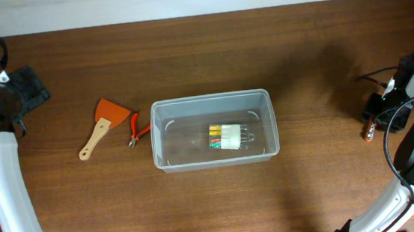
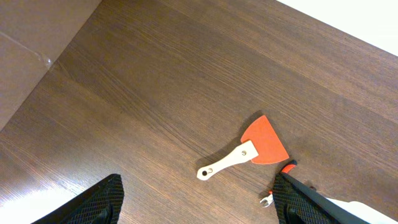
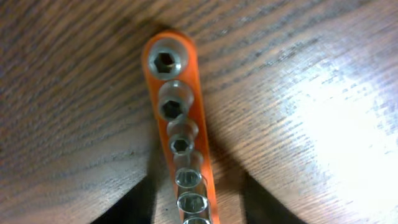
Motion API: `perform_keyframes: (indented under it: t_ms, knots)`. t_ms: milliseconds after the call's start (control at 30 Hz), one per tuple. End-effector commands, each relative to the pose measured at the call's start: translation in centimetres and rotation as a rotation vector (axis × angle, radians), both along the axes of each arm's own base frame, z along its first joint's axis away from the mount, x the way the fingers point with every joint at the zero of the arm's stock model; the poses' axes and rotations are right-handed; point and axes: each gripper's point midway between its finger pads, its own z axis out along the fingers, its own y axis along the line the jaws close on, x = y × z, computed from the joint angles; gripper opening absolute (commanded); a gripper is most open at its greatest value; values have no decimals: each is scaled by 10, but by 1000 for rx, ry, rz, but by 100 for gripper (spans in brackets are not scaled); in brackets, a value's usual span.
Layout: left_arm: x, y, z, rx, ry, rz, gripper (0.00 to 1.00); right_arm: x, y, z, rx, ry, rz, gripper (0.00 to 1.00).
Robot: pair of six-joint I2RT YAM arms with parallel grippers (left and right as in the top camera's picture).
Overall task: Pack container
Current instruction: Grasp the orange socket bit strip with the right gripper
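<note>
The clear plastic container [image 1: 162, 135] stands at the table's middle, with a white holder of coloured bits [image 1: 228, 137] inside it. An orange scraper with a wooden handle [image 1: 102, 125] and red-handled pliers [image 1: 136, 130] lie just left of it; both also show in the left wrist view, the scraper [image 2: 252, 149] and the pliers [image 2: 280, 180]. My left gripper [image 1: 30, 85] is open and empty at the far left, well above the table [image 2: 196, 202]. My right gripper [image 1: 376, 112] is low at the far right, its open fingers [image 3: 196, 208] straddling an orange rail of metal sockets [image 3: 177, 124].
The table's back edge and a pale wall run along the top of the overhead view. A corner of the container [image 2: 357, 208] shows by the left gripper's right finger. Black cables [image 1: 384, 78] trail by the right arm.
</note>
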Motion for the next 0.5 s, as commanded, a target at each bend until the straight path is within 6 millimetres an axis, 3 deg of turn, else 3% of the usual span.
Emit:
perform_keyframes:
  t_ms: [0, 167, 400, 467]
  knots:
    - [0, 0, -2, -13, 1, 2, 79, -4, 7, -15, 41, 27, 0, 36]
    - [0, 0, -2, -13, 1, 2, 79, -4, 7, -15, 41, 27, 0, 23]
    - [0, 0, -2, -13, 2, 2, 79, -4, 7, -15, 41, 26, 0, 13]
    - [1, 0, -2, -13, 1, 2, 79, -4, 7, -15, 41, 26, 2, 4]
